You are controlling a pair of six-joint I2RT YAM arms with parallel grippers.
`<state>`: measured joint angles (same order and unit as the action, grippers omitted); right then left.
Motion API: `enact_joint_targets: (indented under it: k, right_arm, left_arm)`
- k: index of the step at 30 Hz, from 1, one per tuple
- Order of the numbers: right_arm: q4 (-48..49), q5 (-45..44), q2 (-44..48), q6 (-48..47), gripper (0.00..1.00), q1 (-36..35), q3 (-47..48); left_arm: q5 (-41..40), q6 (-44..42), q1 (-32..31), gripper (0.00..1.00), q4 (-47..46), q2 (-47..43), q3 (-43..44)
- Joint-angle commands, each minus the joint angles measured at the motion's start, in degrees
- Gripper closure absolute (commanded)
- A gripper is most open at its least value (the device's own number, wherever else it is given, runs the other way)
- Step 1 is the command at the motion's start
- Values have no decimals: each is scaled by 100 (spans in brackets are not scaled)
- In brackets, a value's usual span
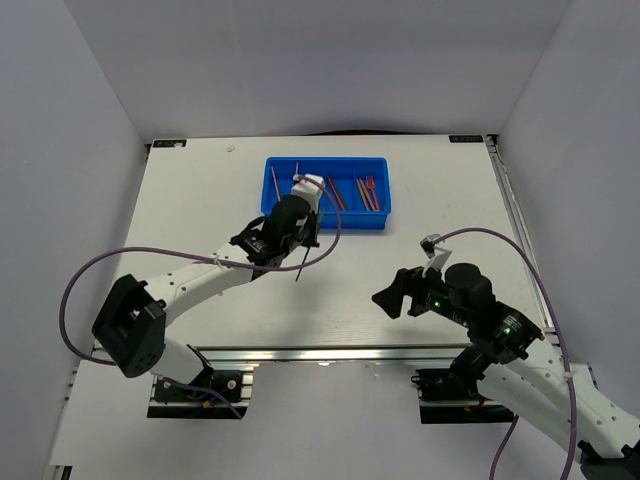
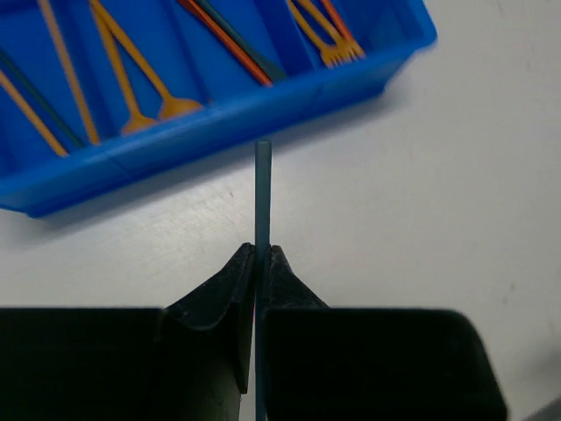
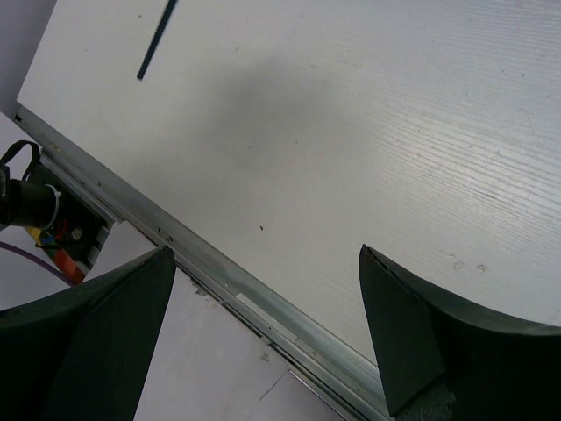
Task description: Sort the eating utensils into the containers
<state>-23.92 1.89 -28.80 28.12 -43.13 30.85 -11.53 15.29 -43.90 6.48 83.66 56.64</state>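
The bright blue tray (image 1: 380, 214) sits at the table's far middle, and its near wall fills the top of the left wrist view (image 2: 219, 114). Its compartments hold orange forks (image 2: 131, 79), red and dark sticks (image 2: 230, 44) and more utensils (image 1: 366, 192). My left gripper (image 1: 292, 236) is just in front of the tray, above the table. It is shut on a thin dark blue stick (image 2: 262, 189) that points at the tray wall; the stick's other end hangs toward the table (image 1: 302, 265). My right gripper (image 1: 392, 296) is open and empty (image 3: 266, 250) over the table's front edge.
The metal rail of the table's front edge (image 3: 263, 303) runs under my right gripper. The end of the dark stick (image 3: 154, 44) shows at the top left of the right wrist view. Bare white table (image 1: 420, 250) lies between the tray and the right arm.
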Motion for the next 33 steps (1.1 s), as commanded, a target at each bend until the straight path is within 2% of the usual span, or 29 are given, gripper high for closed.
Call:
enact_joint_targets:
  k: [1, 6, 7, 10, 12, 16, 18, 25, 33]
  right_arm:
    - [107, 4, 15, 18, 11, 7, 105]
    - [142, 39, -65, 27, 11, 7, 123]
    - [160, 39, -56, 27, 11, 7, 105]
    - [195, 48, -56, 36, 11, 7, 62]
    - [195, 57, -73, 36, 11, 7, 44]
    - [151, 22, -187, -26, 11, 7, 88]
    - [107, 4, -223, -87, 11, 7, 140]
    - [107, -75, -433, -201, 11, 7, 149]
    - [230, -66, -600, -237, 11, 7, 88]
  left_arm:
    - [-1470, 439, 135, 100, -15, -184, 531]
    - [-2037, 624, 724, 100, 81, 841, 2147]
    - [-2107, 764, 995, 100, 90, 1019, 2367]
    - [-1863, 888, 1548, 100, -251, 1633, 2922]
    - [-1695, 713, 1682, 100, -603, 1951, 3263]
    - [-1800, 204, 1815, 100, -683, 2864, 4029]
    - [-1914, 141, 1832, 100, -744, 3007, 4083]
    - [-1914, 123, 1947, 100, -1570, 3078, 3390]
    - [-1888, 299, 1964, 100, -1790, 3025, 2809]
